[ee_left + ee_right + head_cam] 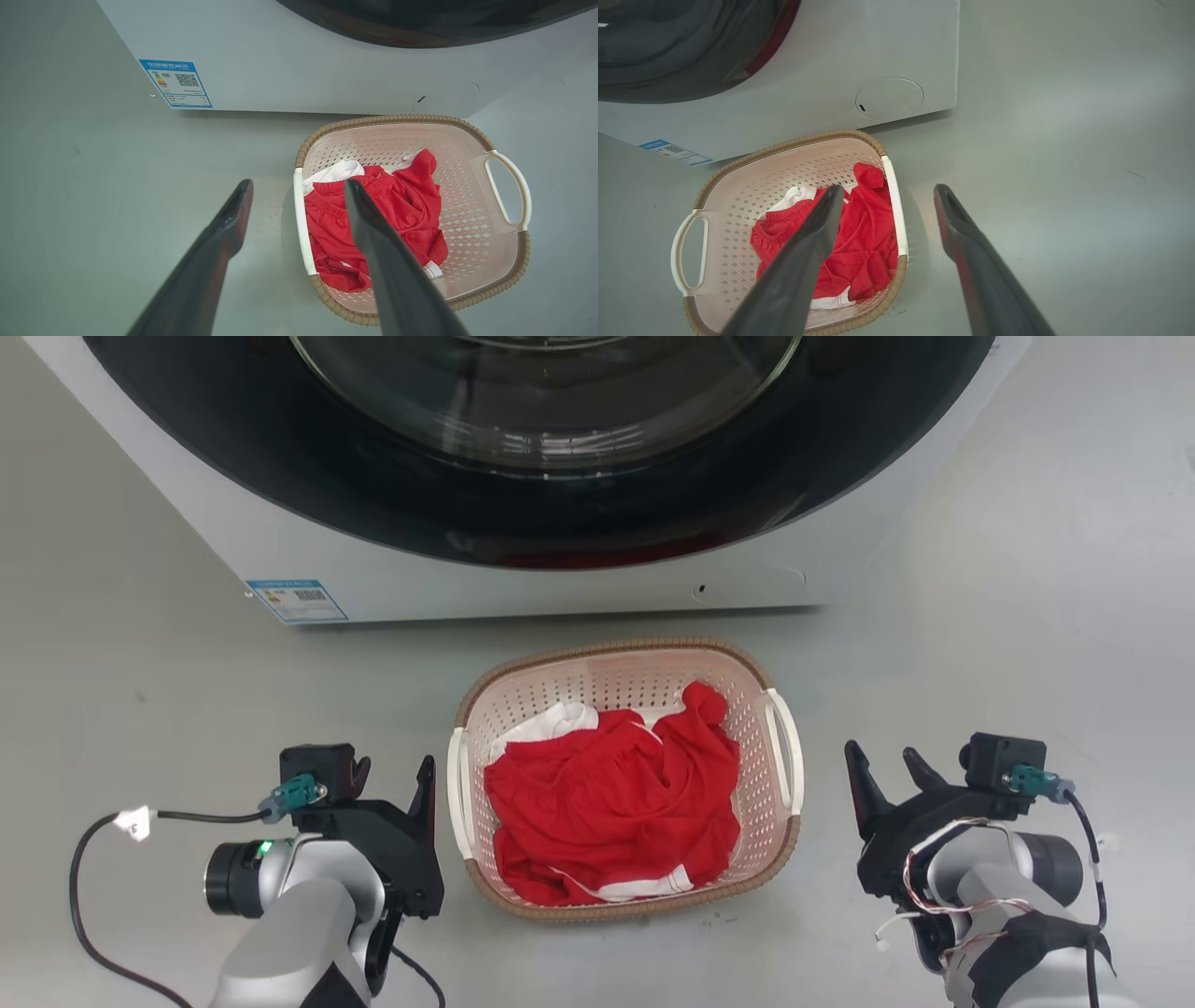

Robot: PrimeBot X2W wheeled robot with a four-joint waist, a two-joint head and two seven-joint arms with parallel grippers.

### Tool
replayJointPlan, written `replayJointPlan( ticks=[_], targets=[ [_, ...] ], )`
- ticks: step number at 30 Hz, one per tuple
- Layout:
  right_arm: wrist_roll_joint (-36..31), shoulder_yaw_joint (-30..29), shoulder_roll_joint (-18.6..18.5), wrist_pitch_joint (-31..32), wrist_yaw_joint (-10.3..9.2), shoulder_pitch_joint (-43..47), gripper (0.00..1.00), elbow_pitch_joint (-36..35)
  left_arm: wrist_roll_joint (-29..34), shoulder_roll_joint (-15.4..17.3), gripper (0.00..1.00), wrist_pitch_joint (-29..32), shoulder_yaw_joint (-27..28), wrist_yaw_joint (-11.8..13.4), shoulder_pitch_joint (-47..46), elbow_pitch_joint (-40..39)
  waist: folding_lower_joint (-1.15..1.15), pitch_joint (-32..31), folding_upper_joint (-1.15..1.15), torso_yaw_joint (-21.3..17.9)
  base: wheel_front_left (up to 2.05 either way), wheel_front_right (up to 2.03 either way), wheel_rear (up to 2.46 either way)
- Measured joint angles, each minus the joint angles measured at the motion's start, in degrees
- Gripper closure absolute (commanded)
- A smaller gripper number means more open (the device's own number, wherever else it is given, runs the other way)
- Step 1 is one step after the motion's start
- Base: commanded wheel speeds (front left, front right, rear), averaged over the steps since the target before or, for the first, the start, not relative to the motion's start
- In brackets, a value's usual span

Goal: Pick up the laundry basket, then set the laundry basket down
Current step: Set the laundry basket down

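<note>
The laundry basket (616, 650) stands on the grey floor in front of the washer, pale perforated plastic with a brown woven-look rim and a white loop handle on each side. Red and white clothing (607, 803) lies inside it. My left gripper (394, 770) is open just left of the basket's left handle (456, 793), not touching it. My right gripper (880, 756) is open to the right of the right handle (789, 747), with a gap of floor between. In the left wrist view the open left gripper (298, 186) frames the near handle (300, 224). In the right wrist view the open right gripper (888, 190) frames the near handle (896, 214).
The white washer (523, 583) with its dark round door stands right behind the basket, a blue label (296, 600) at its lower left corner. Grey floor (140, 691) spreads to both sides. A black cable (93, 915) loops beside my left arm.
</note>
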Motion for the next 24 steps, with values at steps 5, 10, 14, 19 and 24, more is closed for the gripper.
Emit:
replayJointPlan(
  ticks=[5,10,14,19,24],
  targets=[
    [0.2,0.0,0.0,-0.9,0.07,3.4,0.0,-1.1,0.1,0.0,0.0,-0.5,0.0,0.8,2.4,-0.8,0.0,-4.1,0.0,-0.1,0.0,0.0,0.0],
    [-0.2,0.0,0.0,-1.0,0.26,6.1,0.0,-3.2,0.3,0.5,0.0,-0.5,0.6,1.7,5.0,-2.8,-0.01,-7.8,0.0,0.0,0.0,0.0,0.0],
    [-0.5,-0.5,-0.1,-1.0,0.31,8.3,0.0,-5.9,0.7,1.4,0.0,-0.5,1.5,3.0,7.5,-6.0,0.0,-10.4,0.0,0.1,0.0,0.0,0.0],
    [-1.1,-1.4,-1.2,-1.0,-0.54,11.3,0.0,-9.6,1.4,2.2,0.0,-0.5,2.7,4.8,10.5,-10.6,0.0,-13.3,-0.01,0.2,0.0,0.0,0.0],
    [-2.4,-2.5,-2.2,-1.0,-1.98,15.2,0.0,-13.5,3.0,3.5,0.0,-0.5,3.4,6.2,14.7,-15.6,0.0,-16.1,-0.01,0.4,0.0,0.0,0.0]
  ],
)
